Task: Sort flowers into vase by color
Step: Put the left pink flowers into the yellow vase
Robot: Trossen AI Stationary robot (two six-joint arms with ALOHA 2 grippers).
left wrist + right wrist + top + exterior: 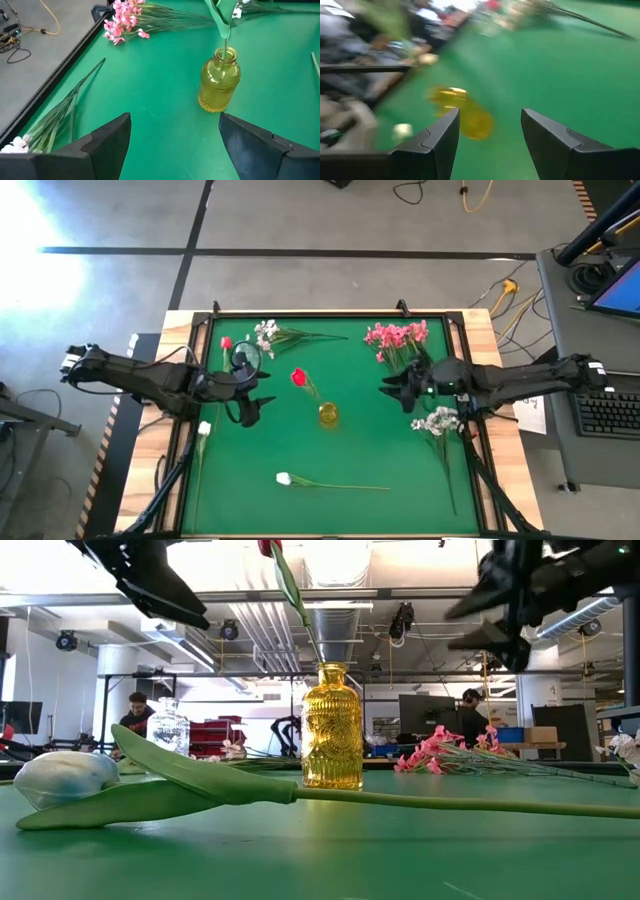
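Observation:
A yellow glass vase point(327, 415) stands mid-table with one red tulip point(298, 378) stuck in its neck. My left gripper point(258, 405) hovers open to the left of the vase point(220, 82), touching nothing. My right gripper point(392, 395) hovers open to its right, also empty; the vase point(462, 112) shows beyond its fingers. A white tulip point(284, 478) lies flat near the table's near edge. Pink sprays point(395, 337) lie at the far right, white sprays point(266, 333) at the far left, and more white sprays point(437, 420) under the right arm.
A clear glass vase point(245, 360) stands just beyond the left gripper, with a second red tulip point(226, 343) lying beside it. Another white tulip point(204, 428) lies at the table's left edge. A raised black rim point(330, 313) frames the green mat. People show in the room behind.

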